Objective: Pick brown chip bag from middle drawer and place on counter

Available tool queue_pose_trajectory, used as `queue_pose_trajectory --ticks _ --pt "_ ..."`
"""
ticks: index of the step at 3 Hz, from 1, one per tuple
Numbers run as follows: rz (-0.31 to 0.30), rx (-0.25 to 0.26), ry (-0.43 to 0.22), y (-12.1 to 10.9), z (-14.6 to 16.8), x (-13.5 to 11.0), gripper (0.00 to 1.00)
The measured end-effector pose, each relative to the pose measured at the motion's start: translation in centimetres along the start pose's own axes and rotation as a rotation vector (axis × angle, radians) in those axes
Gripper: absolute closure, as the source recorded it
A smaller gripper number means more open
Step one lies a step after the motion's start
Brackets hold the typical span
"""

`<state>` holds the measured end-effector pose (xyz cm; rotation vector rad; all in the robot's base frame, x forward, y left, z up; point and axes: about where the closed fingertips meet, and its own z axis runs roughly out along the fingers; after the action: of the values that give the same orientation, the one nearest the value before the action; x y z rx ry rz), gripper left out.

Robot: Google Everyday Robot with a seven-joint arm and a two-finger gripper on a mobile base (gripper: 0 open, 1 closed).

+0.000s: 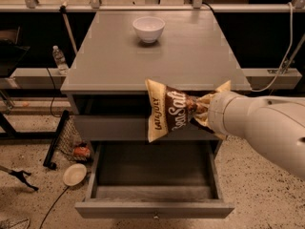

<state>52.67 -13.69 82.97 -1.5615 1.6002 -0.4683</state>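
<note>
Currently, I see the brown chip bag (171, 116) suspended in the air, overlapping the front edge of the counter (190, 56), which lies at its 12 o'clock. The gripper (201, 112) pinches the bag's crumpled end at 3 o'clock. The middle drawer (152, 209) stands open at 6 o'clock. A white bowl (148, 28) sits on the counter's far side.

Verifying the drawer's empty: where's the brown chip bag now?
Camera view, right of centre: the brown chip bag is held by the gripper in the air above the open middle drawer, level with the counter edge.
</note>
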Motion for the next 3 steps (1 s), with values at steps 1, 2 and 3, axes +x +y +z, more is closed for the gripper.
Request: queue_pose_trajectory --ticks 1,2,3 --pt "-0.065 0.062 0.013 -3.8 -1.2 -0.5 1.00" --pt "-0.125 0.105 0.034 -7.9 -2.0 -1.1 1.00" --pt "-0.184 0.147 0.035 -12.7 -2.1 -2.1 1.00"
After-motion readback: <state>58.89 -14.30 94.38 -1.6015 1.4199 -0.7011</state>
